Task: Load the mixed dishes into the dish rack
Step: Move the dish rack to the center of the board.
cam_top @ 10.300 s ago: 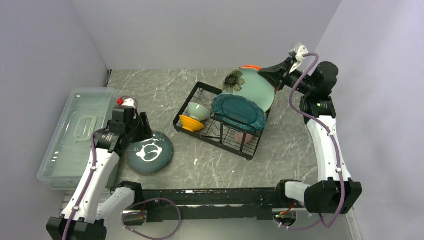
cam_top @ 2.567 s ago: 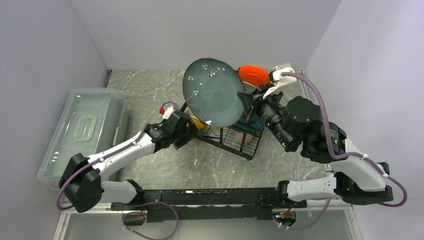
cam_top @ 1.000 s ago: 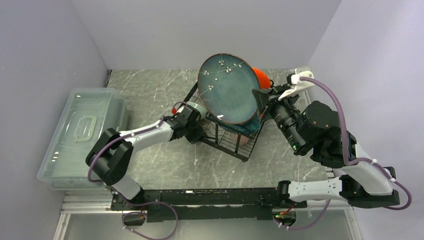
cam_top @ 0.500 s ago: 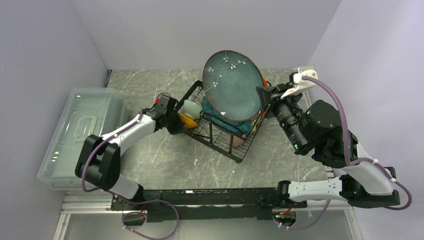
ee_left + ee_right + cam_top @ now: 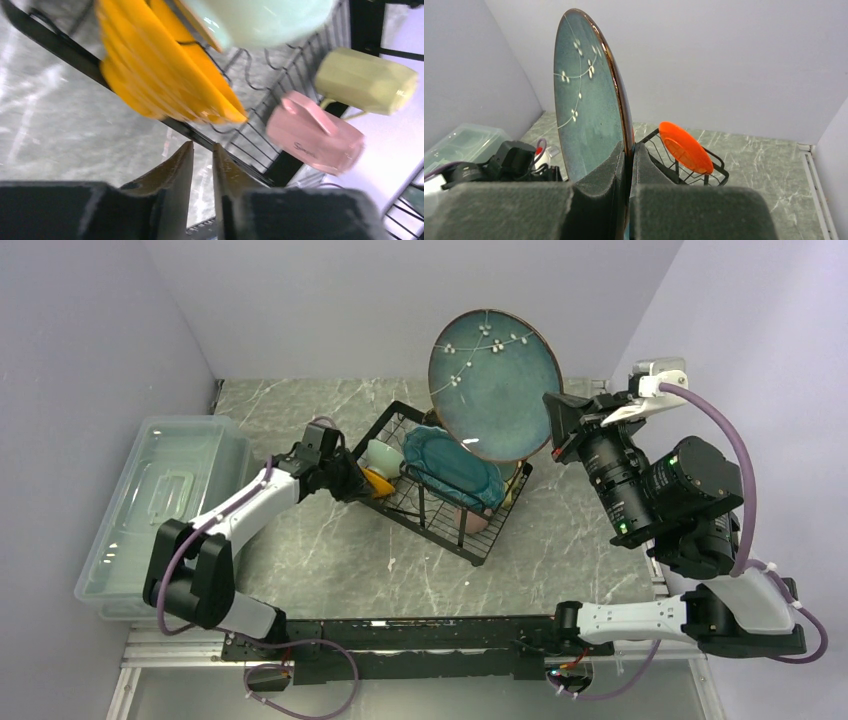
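Teal glaze hangs over the table (image 5: 330, 560): my right gripper (image 5: 629, 150) is clenched on the rim of the blossom-patterned teal plate (image 5: 495, 380) and holds it upright on edge, high above the far right end of the dish rack (image 5: 470, 545). My left gripper (image 5: 202, 150) sits low at the rack's left side, just outside its black wire frame. Its fingers are parted by a narrow slit and grasp nothing.

Just beyond those fingers, the orange-yellow bowl (image 5: 160, 75) leans on edge against the wires, with the pale green bowl (image 5: 260, 20) just behind it. Deeper inside the rack, the pink mug (image 5: 315, 140) and the pale yellow mug (image 5: 365, 82) stand upside down, close together. The scalloped teal plate (image 5: 450, 465) rests on the raised tier in the middle. The small orange-red plate (image 5: 685, 147) stands tilted at the rack's far end. At the left of the table, well apart from the rack, is the clear lidded bin (image 5: 150, 510).
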You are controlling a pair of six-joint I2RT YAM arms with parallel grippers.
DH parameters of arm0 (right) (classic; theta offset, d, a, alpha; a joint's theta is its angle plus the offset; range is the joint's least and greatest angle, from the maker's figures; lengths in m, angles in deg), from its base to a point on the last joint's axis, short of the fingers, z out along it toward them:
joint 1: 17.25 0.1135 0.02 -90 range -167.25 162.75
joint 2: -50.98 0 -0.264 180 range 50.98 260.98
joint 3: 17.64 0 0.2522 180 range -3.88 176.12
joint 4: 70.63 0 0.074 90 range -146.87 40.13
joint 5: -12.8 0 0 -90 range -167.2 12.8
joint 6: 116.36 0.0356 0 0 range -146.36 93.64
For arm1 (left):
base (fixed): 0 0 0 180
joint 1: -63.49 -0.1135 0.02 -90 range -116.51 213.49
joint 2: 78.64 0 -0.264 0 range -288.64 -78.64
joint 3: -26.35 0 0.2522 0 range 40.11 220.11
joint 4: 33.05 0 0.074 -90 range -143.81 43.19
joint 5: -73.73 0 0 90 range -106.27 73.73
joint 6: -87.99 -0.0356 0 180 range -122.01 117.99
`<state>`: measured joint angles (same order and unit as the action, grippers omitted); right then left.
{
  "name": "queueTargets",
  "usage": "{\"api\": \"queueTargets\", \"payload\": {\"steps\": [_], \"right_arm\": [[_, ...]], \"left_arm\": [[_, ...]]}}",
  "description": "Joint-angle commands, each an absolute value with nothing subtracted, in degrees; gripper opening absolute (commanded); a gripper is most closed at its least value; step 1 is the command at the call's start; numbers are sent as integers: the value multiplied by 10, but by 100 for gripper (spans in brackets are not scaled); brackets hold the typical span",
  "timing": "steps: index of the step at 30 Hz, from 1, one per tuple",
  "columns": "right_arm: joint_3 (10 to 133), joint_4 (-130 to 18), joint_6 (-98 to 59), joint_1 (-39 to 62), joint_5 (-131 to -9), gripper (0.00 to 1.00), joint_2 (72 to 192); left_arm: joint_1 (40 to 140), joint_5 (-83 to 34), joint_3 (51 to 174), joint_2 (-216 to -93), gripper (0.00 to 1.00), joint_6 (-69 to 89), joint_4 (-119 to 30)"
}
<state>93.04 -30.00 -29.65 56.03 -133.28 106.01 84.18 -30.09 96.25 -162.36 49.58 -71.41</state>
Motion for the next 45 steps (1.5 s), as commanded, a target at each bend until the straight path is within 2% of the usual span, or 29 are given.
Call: {"api": "queueTargets", "payload": {"steps": [1,5,8,16,23,30,33,36,38,42,45], "right_arm": [[955,-426,-309,562,-1338,0,1041],[952,-430,-309,561,-1337,0,1041],[950,-430,-307,562,-1336,0,1039],[943,-430,-297,561,-1331,0,1037],[936,-432,-295,562,-1330,0,1031],[930,-429,-291,562,-1331,0,1026],[928,-427,-290,561,-1332,0,1022],[923,-428,-291,561,-1334,0,1018],[919,-432,-294,562,-1335,0,1015],[913,-437,-297,561,-1336,0,1012],[909,-440,-297,561,-1337,0,1010]], "left_arm": [[885,-314,976,-1573,35,539,-702],[914,-293,962,-1556,57,585,-697],[928,-295,938,-1549,67,625,-669],[937,-319,860,-1539,74,728,-579],[963,-263,908,-1590,75,743,-644],[977,-268,929,-1669,77,779,-628],[982,-266,937,-1688,75,783,-628],[992,-261,943,-1698,67,778,-629],[993,-262,938,-1699,57,774,-622],[994,-265,927,-1695,29,766,-615],[994,-262,927,-1688,14,757,-620]]}}
